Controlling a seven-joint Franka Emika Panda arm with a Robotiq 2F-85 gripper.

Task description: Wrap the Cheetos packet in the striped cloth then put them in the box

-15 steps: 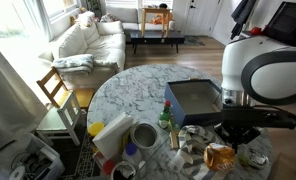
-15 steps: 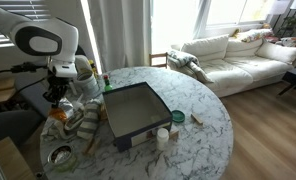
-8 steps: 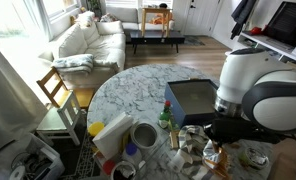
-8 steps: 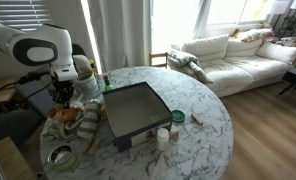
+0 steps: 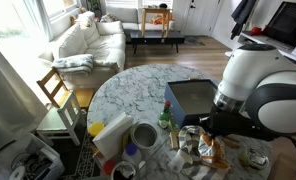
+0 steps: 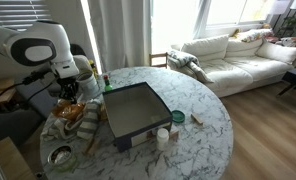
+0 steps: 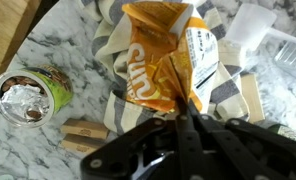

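The orange Cheetos packet (image 7: 156, 58) hangs from my gripper (image 7: 184, 116), which is shut on its lower edge. It is just above the striped cloth (image 7: 110, 62), which lies crumpled on the marble table. In both exterior views the gripper (image 5: 210, 135) (image 6: 69, 96) holds the packet (image 5: 211, 152) (image 6: 67, 112) over the cloth (image 5: 191, 150) (image 6: 88, 122), next to the blue box with a grey inside (image 5: 193, 95) (image 6: 133, 108). The box holds nothing.
A green can with foil inside (image 7: 28, 95) and a wooden block (image 7: 85, 135) lie beside the cloth. A metal bowl (image 5: 145, 135), a white bag (image 5: 112, 136) and bottles (image 5: 164, 120) stand near the box. Small jars (image 6: 177, 117) sit on its other side.
The arm has swung in and come down over the cloth with the packet still in the gripper. The packet now hangs low, close to the cloth.
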